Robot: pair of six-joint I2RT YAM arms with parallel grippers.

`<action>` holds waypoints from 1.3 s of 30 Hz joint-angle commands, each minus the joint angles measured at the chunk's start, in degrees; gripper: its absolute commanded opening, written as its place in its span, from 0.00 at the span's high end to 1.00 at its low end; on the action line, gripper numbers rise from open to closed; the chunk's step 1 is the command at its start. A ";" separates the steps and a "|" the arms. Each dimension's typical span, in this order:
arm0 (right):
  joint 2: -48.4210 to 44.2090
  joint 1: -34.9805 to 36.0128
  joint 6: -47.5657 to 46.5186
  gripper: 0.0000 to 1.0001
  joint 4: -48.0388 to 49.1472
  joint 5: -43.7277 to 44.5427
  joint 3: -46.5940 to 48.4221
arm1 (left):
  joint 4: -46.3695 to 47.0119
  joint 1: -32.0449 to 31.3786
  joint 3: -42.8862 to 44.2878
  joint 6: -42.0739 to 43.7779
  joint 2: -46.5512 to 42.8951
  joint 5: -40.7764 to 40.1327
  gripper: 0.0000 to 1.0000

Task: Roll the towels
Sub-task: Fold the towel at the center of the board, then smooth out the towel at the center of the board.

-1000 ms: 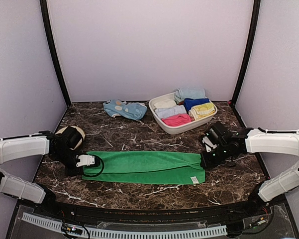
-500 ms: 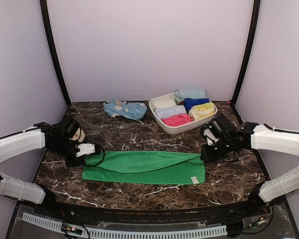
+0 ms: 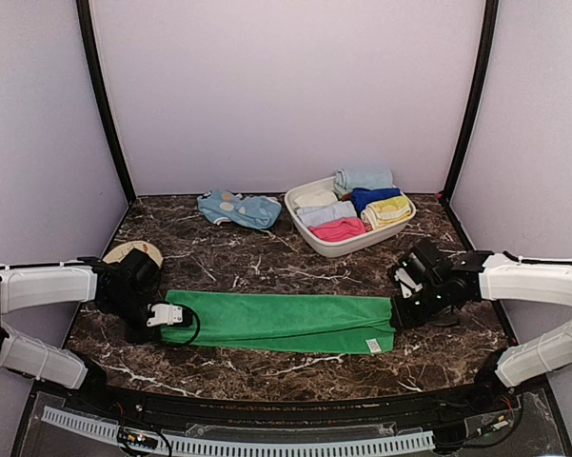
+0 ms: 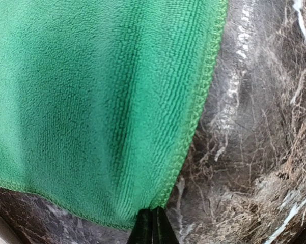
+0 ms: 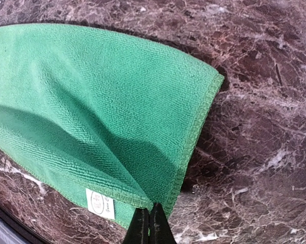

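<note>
On marble (image 3: 266,268), left claw (image 4: 153,224), right claw (image 5: 149,217) pinch towel (image 3: 281,319).

Bright, even overhead light. Soft shadow under green towel (image 5: 91,86) fold, right wrist view. Pale glare on glossy table (image 4: 234,112). Wrist close-ups sharp.

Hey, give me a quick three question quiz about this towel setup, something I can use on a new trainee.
1. True or false: the green towel is already rolled up.
2. Where are the left claw and the right claw shut? A) on opposite ends of the green towel B) both on the same end C) on nothing
3. Fill in: the white tag on the towel lies near the ___ claw.
Key: 1 false, it lies stretched out in a long strip. 2 A. 3 right.
</note>
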 commanded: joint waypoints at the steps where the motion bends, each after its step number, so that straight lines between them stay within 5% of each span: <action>1: -1.04 0.68 1.16 1.00 1.53 -1.07 -1.83 | -1.60 0.10 -0.31 0.76 1.88 -3.62 0.94; 10: -1.23 3.28 1.69 0.89 0.94 -1.32 -2.81 | -10.51 0.08 1.22 2.64 -6.64 -3.10 0.65; 14: -3.48 4.74 2.18 0.67 -1.14 -1.75 -2.89 | -12.33 0.11 2.65 3.53 -8.91 -4.51 0.56; 23: -11.62 5.19 0.94 0.55 -8.61 1.44 5.59 | -14.26 0.20 15.50 2.09 -4.16 -1.79 0.57; 28: -5.89 2.25 -0.39 0.59 -2.99 -0.47 7.58 | -7.28 0.05 18.84 -3.77 5.51 3.10 0.66; 32: 0.62 1.67 1.10 0.75 4.62 -5.38 4.76 | -2.64 0.09 17.34 -7.31 13.52 2.68 0.76; 35: 1.47 1.99 4.53 0.86 10.56 -9.36 -0.94 | 0.45 0.07 13.50 -6.98 15.15 1.43 0.78; 39: -1.44 3.00 7.70 0.89 12.83 -9.99 -8.24 | 4.67 0.11 8.09 -4.57 14.52 -2.37 0.78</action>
